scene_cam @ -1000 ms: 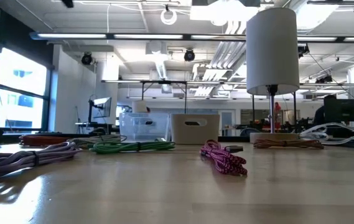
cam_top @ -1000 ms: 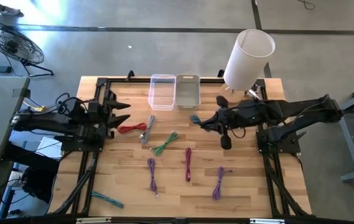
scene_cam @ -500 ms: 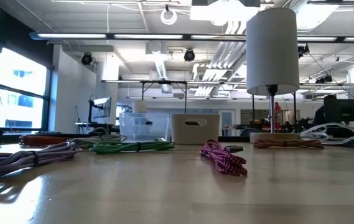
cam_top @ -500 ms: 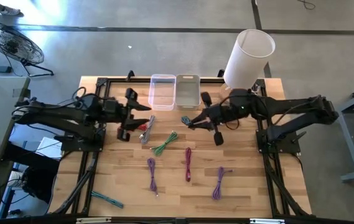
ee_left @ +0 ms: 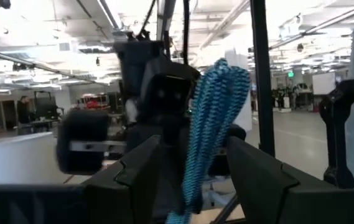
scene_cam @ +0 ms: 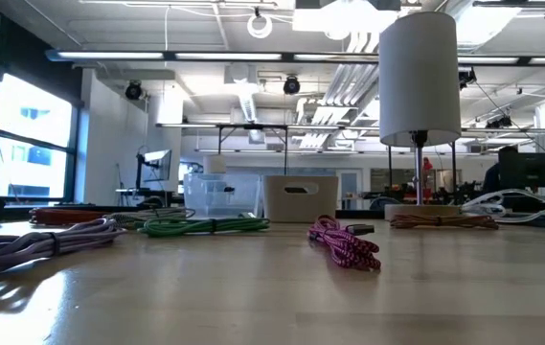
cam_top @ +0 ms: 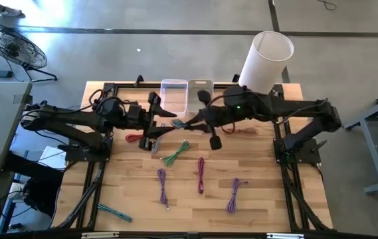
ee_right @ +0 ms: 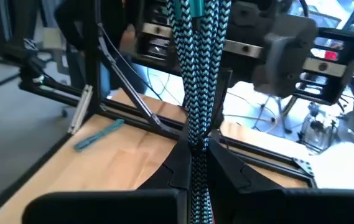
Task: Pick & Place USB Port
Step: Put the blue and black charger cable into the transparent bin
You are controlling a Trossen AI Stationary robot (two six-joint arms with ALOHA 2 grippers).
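A: So, why up in the air over mid-table?

B: Looks like a hand-over. Right gripper [cam_top: 192, 122] clenched on a teal cable [cam_top: 181, 124], just in front of the two bins and well clear of the wood. Left gripper [cam_top: 165, 123] brought up close to meet it.

A: Grasping yet, on the left?

B: No. Part open, one finger [ee_left: 133, 171] on each side of the cable, seen from the left wrist; not touching it, as far as can be told. Probably holding there for a clean pinch before any release on the right.

A: And the bins at the far edge?

B: Likely the drop spot. One clear bin [cam_top: 173, 98], one grey bin [cam_top: 201, 94], side by side and touching. Both empty.

A: Count of what lies on the table?

B: Two purple cables [cam_top: 162, 184], one each of red [cam_top: 133, 137], grey [cam_top: 157, 137], green [cam_top: 175, 153] and magenta [cam_top: 200, 174]. One orange [scene_cam: 444, 221], seen from the low view. One more teal piece [cam_top: 114, 212] at the near left corner. Plus one white-shaded lamp [cam_top: 266, 60] standing at the far right.
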